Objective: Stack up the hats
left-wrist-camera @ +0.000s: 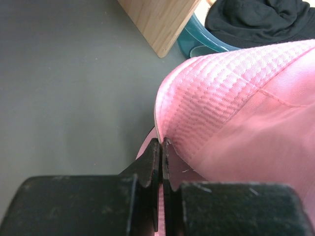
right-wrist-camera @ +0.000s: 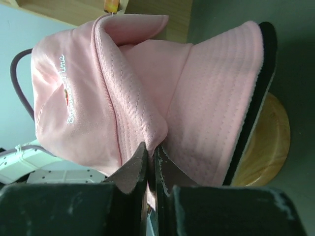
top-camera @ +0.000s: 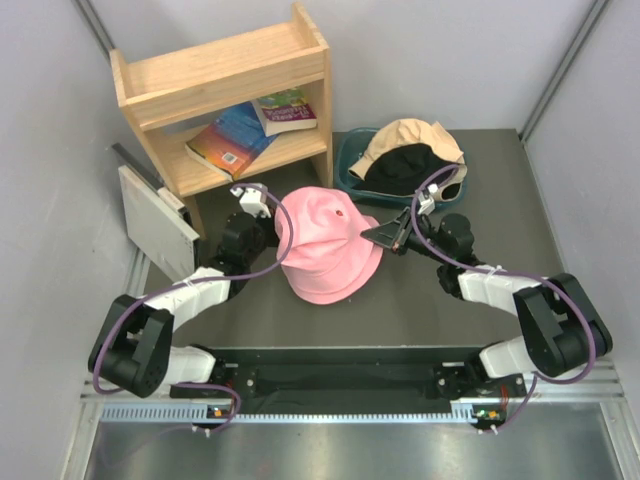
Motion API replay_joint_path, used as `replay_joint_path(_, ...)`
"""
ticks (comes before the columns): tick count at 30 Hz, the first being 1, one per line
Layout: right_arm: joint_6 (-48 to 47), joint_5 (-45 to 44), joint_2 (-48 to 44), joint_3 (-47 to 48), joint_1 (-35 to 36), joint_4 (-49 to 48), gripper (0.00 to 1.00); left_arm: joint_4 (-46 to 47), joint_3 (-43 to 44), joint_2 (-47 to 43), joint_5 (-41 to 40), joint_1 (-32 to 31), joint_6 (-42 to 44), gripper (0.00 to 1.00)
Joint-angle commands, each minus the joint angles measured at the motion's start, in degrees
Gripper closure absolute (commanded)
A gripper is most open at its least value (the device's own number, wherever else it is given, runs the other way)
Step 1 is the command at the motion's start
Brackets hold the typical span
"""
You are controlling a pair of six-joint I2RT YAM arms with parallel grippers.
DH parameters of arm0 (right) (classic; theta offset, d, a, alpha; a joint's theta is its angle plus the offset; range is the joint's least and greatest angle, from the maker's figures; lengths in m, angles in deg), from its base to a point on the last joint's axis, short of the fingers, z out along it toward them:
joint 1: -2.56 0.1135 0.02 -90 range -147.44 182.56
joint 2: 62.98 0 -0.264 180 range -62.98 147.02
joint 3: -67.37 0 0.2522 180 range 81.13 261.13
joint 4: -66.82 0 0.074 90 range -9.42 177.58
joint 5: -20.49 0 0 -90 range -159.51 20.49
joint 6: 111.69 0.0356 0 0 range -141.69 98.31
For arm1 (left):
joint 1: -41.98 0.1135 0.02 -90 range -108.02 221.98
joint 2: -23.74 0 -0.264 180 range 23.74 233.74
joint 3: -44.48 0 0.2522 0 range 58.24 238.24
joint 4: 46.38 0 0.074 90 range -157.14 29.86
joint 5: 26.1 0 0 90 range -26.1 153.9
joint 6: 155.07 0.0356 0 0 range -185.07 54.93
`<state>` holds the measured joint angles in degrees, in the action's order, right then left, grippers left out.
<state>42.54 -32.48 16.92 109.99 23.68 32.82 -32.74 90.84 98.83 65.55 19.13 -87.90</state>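
Main item: the pink hat [top-camera: 325, 250] sits mid-table [top-camera: 400, 315], crumpled and drawn up at both sides; the right wrist view shows its brim draped over a round wooden stand [right-wrist-camera: 269, 142]
Under the brim: a dark layer [right-wrist-camera: 264, 83] follows the pink edge; whether it is a second hat or a lining cannot be told
Left gripper [left-wrist-camera: 161, 147]: jaws shut tight on the left brim edge, with only a thin fold of cloth between them
Right gripper [right-wrist-camera: 151, 152]: jaws shut on a pinched fold of the right brim
Other hats: the black hat lies over the tan hat in the teal tub [top-camera: 345, 165], behind and right of the pink one and not touching it
Surroundings: the wooden shelf [top-camera: 225, 90] with books [top-camera: 235, 140] stands just behind the left gripper
Risk, grip: both holds are on thin, soft edges; under tension the cloth could slip from one side, so that side would drop and the hat would hang lopsided
Risk, uneven pull: if the arms travel at different rates, the crown could twist or the brim could drag on the stand and shift or tip it
Risk, collision: the left wrist works close to the shelf post; a rearward swing could strike it
Risk, stack: a twisted hat would likely sit skewed and leave a poor base for the remaining hats
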Motion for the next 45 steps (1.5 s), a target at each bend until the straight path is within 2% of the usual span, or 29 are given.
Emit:
replay_joint_path(1,-1.64,-6.0,-1.41,-2.76,-0.38,-1.73,1.0,3.28,-1.05,-2.23,-1.12,0.26,-0.29,1.0)
replay_joint_path(5,-9.18,-10.22,-5.01,-3.72,-0.38,10.38,1.0,2.05,-3.06,-3.28,-3.32,1.23,-0.9,1.0)
replay_joint_path(10,-13.51,-13.92,-8.7,-5.04,-0.38,16.3,1.0,1.0,-5.0,-5.21,-4.63,1.67,-2.3,1.0)
replay_joint_path(11,-13.6,-13.92,-8.97,-5.22,-0.38,16.39,1.0,0.12,-4.83,-5.65,-4.64,1.67,-2.92,0.96)
replay_joint_path(12,-13.69,-13.66,-9.58,-5.13,-0.3,16.57,1.0,-1.54,-4.48,-7.4,-4.73,1.67,-3.27,0.79)
replay_joint_path(14,-13.78,-13.39,-10.02,-4.52,-0.21,16.66,1.0,-6.72,-3.16,-10.04,-4.9,1.67,-4.32,0.62)
replay_joint_path(15,-13.95,-13.31,-10.37,-4.17,-0.12,17.44,1.0,-8.48,-2.72,-13.36,-5.25,1.67,-4.76,0.42)
replay_joint_path(17,-14.83,-13.31,-10.29,-3.29,0.14,18.15,1.0,-13.32,-2.1,-17.24,-6.22,1.67,-5.64,0.3)
replay_joint_path(19,-15.27,-13.39,-10.2,-3.02,0.23,18.5,1.0,-16.48,-2.01,-22.95,-6.75,1.67,-6.61,0.22)
replay_joint_path(22,-15.97,-13.57,-9.24,-2.76,0.32,18.59,1.0,-20.1,-4.37,-30.25,-6.75,1.67,-9.94,0.21)
replay_joint_path(25,-16.5,-13.57,-7.57,-2.41,0.23,17.89,1.0,-17.3,-10.15,-35.88,-3.16,1.67,-14.6,0.25)
replay_joint_path(26,-16.76,-13.48,-7.13,-2.23,0.32,17.71,1.0,-13.11,-12.01,-37.37,0.16,1.67,-15.22,0.26)
replay_joint_path(30,-19.04,-12.96,-4.32,-0.65,0.32,17.36,1.0,-6.07,-19.4,-38.53,4.57,1.67,-17.07,0.3)
replay_joint_path(33,-20.63,-12.87,-2.21,1.98,0.23,18.67,1.0,-3.15,-20.82,-38.26,7.57,1.67,-18.73,0.31)
replay_joint_path(38,-20.98,-12.87,0.34,5.15,0.23,19.03,1.0,-2.0,-23.28,-39.49,5.74,1.67,-21.02,0.33)
replay_joint_path(43,-20.9,-12.95,0.79,5.85,0.32,19.47,1.0,5.72,-27.67,-39.94,6.26,1.67,-25.24,0.37)
replay_joint_path(45,-20.98,-13.13,0.43,5.85,0.23,19.82,1.0,6.0,-27.94,-39.32,6.43,1.67,-25.51,0.37)
